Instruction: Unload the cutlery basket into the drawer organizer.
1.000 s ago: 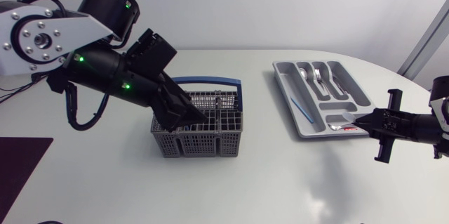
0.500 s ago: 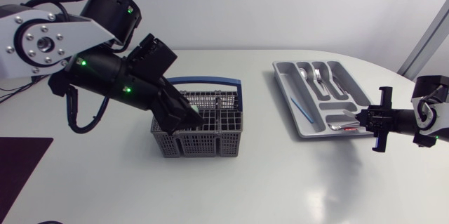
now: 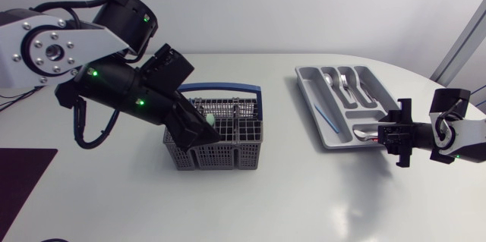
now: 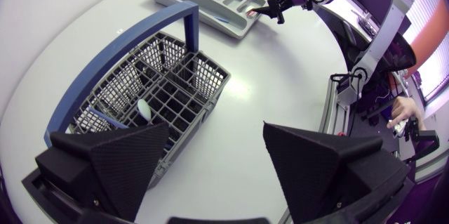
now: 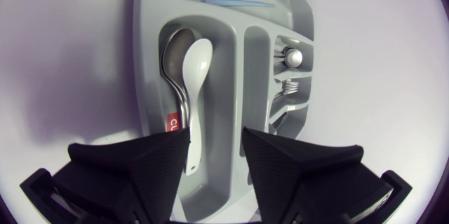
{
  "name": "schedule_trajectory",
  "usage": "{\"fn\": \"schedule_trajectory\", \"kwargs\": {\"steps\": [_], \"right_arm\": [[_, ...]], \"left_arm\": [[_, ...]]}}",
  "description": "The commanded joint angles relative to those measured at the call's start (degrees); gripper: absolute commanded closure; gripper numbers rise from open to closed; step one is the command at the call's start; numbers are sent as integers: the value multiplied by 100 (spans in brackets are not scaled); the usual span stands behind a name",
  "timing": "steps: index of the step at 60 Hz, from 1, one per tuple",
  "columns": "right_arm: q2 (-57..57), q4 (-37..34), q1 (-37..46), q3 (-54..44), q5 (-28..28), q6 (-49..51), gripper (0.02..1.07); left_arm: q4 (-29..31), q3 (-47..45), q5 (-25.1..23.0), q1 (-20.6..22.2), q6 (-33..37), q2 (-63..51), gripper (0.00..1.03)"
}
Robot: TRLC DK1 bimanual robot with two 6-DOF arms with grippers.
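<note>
The grey cutlery basket (image 3: pixel 216 145) with its blue handle (image 3: pixel 224 87) stands mid-table. My left gripper (image 3: pixel 195 126) hangs over its left part, open and holding nothing. In the left wrist view that gripper (image 4: pixel 214 161) spreads wide above the basket (image 4: pixel 151 87), where a pale spoon-like piece (image 4: pixel 144 109) sticks up. The grey drawer organizer (image 3: pixel 310 90) lies at the right. My right gripper (image 3: pixel 389 137) is at its near end, fingers apart. A white spoon (image 5: pixel 196 62) lies there on a metal spoon (image 5: pixel 172 48), its handle end between the right gripper's (image 5: pixel 214 140) fingers.
Other organizer (image 5: pixel 147 41) compartments hold metal forks (image 3: pixel 343 83) and a thin blue stick (image 3: pixel 326 115). A dark purple mat (image 3: pixel 23 174) lies at the table's left edge. Bare white tabletop spreads in front of the basket and between basket and organizer.
My right gripper turned, drew in over the organizer's near end and opened, leaving the white spoon lying in the compartment. My left gripper edged lower over the basket.
</note>
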State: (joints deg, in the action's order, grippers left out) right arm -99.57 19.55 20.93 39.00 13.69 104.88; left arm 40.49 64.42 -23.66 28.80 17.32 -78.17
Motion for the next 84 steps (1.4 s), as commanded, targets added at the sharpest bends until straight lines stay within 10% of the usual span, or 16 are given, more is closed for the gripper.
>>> {"fn": "schedule_trajectory", "kwargs": {"steps": [1,40,58,84], "right_arm": [[236,-57,25,-288,11,182,24],[2143,-1164,210,-446,995,-1725,15],[3049,-1902,148,-631,1426,-2200,15],[3822,-2228,-106,-1097,1531,-2420,16]], "left_arm": [[73,-105,37,56,-203,-93,6],[-217,-26,1171,407,-844,-198,7],[-1078,-466,1470,267,-853,-357,44],[-1843,-791,2146,284,-941,-656,57]]}}
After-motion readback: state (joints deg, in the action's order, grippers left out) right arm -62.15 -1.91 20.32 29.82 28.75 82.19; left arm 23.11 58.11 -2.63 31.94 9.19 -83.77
